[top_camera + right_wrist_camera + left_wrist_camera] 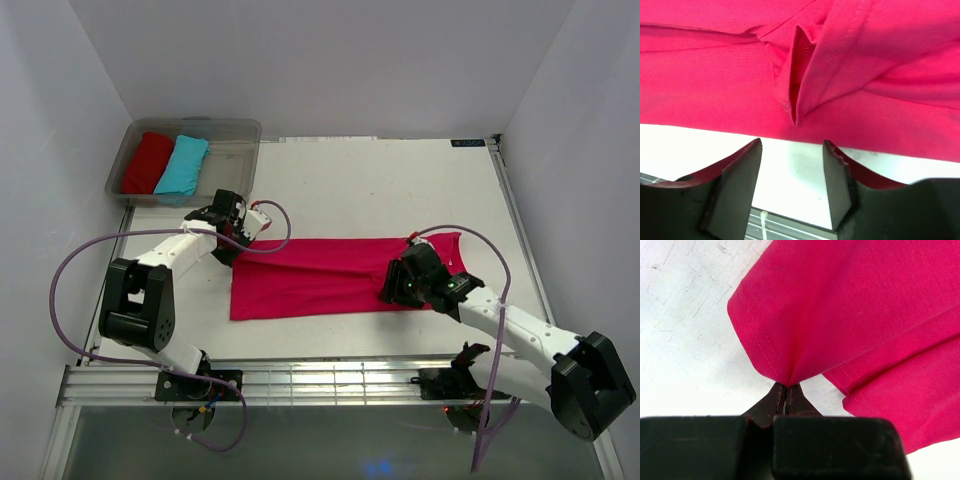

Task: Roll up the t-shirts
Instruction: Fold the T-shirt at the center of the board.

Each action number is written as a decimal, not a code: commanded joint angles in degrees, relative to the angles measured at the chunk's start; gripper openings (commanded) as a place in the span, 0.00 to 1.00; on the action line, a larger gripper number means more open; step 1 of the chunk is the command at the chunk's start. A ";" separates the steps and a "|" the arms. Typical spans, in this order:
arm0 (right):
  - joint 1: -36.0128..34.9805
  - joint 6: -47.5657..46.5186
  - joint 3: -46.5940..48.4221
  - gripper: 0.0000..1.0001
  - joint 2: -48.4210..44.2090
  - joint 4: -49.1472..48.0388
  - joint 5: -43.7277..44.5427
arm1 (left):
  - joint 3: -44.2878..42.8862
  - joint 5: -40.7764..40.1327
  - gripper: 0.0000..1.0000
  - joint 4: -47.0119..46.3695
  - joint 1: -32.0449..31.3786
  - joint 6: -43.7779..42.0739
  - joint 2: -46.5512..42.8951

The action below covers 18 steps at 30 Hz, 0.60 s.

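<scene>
One magenta t-shirt [320,275], folded long on white worktop [400,180]; corner pinched in left pincer [786,391]; right pincer [791,150] spread (just beside the cloth's near edge).

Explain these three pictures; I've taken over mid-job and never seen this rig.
Two white robot arms sit at the near edge of a table. The wide picture looks down from above; the other two come from cameras on each wrist. A pink t-shirt lies folded into a long strip. The left gripper is pinched shut on one corner. The right gripper stands open by the other end, holding nothing. A clear bin at the far left holds a red roll and a turquoise roll.
</scene>
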<state>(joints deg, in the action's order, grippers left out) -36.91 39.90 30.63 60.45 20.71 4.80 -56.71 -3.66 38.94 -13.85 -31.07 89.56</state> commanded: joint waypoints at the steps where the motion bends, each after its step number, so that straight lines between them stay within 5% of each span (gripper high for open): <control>1: -0.27 -0.08 3.81 0.59 -3.92 5.03 3.79 | -0.51 -0.47 0.00 -0.27 -0.13 -0.40 -0.79; 6: 2.97 -8.42 14.00 0.68 -1.75 8.21 9.53 | -0.16 -0.12 0.00 -0.35 -0.13 -0.31 -1.14; 14: 8.34 -20.64 31.40 0.66 22.59 11.98 12.60 | 0.63 0.32 0.00 -0.35 -0.13 0.31 -1.40; 18: 8.34 -22.23 35.54 0.56 29.28 13.04 11.11 | 0.72 0.67 0.00 -0.35 -0.13 0.48 -1.49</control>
<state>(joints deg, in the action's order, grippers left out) -28.51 21.54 63.13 87.72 30.22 14.83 -56.58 -3.60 38.94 -13.85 -30.94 89.58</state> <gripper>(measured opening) 0.582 0.015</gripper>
